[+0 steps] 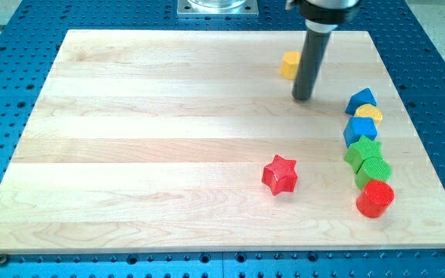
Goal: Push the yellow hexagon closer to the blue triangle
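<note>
The yellow hexagon lies near the view's top, right of the middle; the rod hides its right edge. My tip rests on the board just below and to the right of the hexagon, whether touching it I cannot tell. The blue triangle lies to the right of my tip, at the top of a column of blocks along the board's right side. A gap of bare wood separates my tip from the triangle.
Below the blue triangle, running down the right side, are a yellow block, a second blue block, a green star, another green block and a red cylinder. A red star lies lower middle.
</note>
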